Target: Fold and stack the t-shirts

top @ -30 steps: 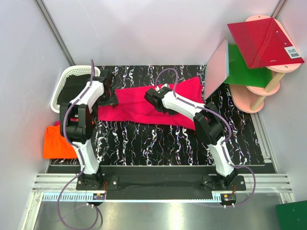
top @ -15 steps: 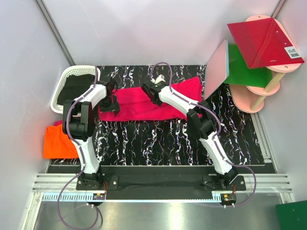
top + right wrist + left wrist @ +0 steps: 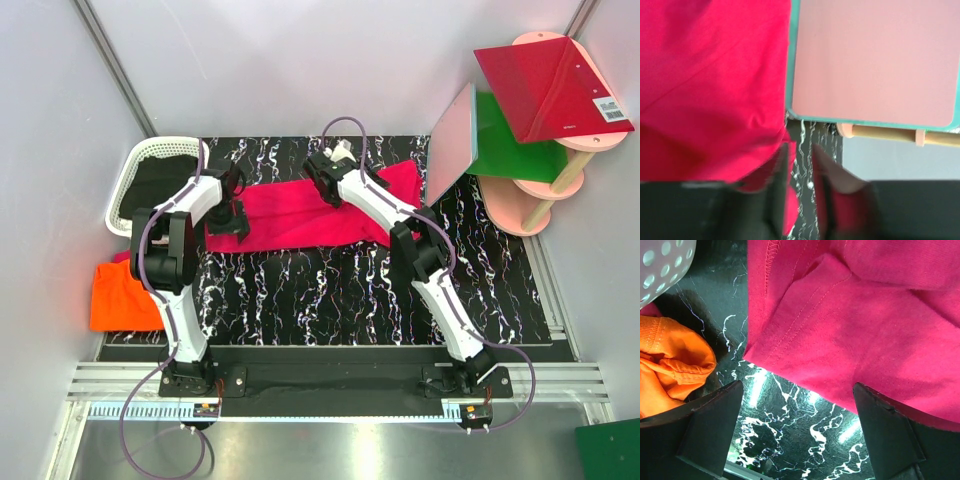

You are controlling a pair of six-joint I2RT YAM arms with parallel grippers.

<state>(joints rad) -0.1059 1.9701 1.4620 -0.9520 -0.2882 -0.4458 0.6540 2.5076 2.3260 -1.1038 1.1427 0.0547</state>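
The hot pink t-shirt (image 3: 290, 215) lies folded into a long strip across the back of the black marbled table (image 3: 330, 290). The orange t-shirt (image 3: 120, 295) lies crumpled at the table's left edge. My left gripper (image 3: 232, 215) hovers open over the pink shirt's left end. In its wrist view the wide jaws (image 3: 797, 387) frame the shirt's hem (image 3: 865, 325) and bare table, with the orange shirt (image 3: 670, 360) to the left. My right gripper (image 3: 320, 172) sits over the strip's far edge. Its fingers (image 3: 801, 160) are blurred and slightly parted, with pink cloth (image 3: 710, 90) against the left one.
A white basket (image 3: 150, 160) holding dark cloth stands at the back left. A pink board (image 3: 452, 140) leans at the back right, beside a green panel (image 3: 515, 140) and a red panel (image 3: 550, 85) on a pink stand. The board (image 3: 875, 60) fills the upper right of the right wrist view.
My right gripper carried the shirt's near edge toward the back, narrowing it into a strip, and its jaws have parted. The left gripper has shifted slightly and stays open.
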